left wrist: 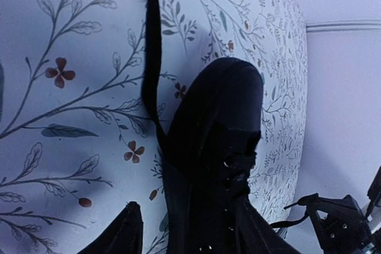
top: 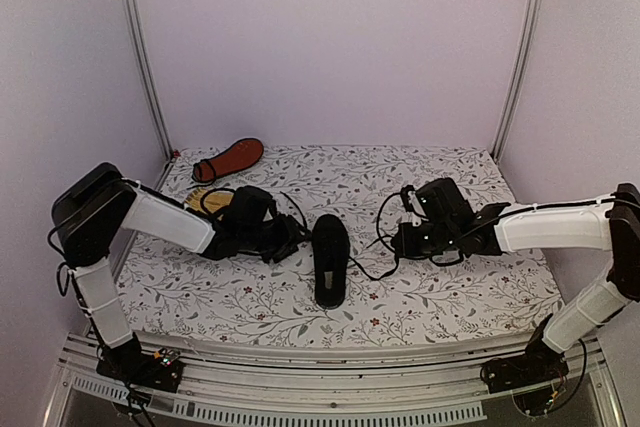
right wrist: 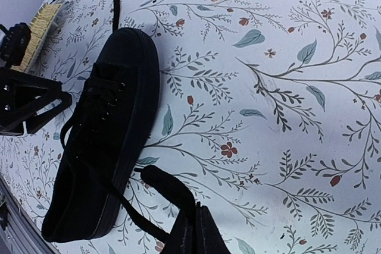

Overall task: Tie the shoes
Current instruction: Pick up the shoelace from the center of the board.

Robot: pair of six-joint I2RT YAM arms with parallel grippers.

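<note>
On the floral tablecloth (top: 450,297), the central shoe (top: 331,257) sits untied, the right gripper (top: 397,244) clamped on its lace (top: 368,274), the left gripper (top: 288,238) partly open, and the second shoe (top: 230,159) overturned at the back-left.

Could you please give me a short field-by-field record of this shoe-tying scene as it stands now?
surface: table under white floral-print cloth
centre shoe: small black canvas low-top shoe, upright, untied
second shoe: matching shoe, far left, reddish-orange sole showing
lace: thin black lace trailing right from centre shoe
right end effector: shut on that lace
left end effector: just left of centre shoe; partly open
mat: yellow woven mat beside left arm
</note>
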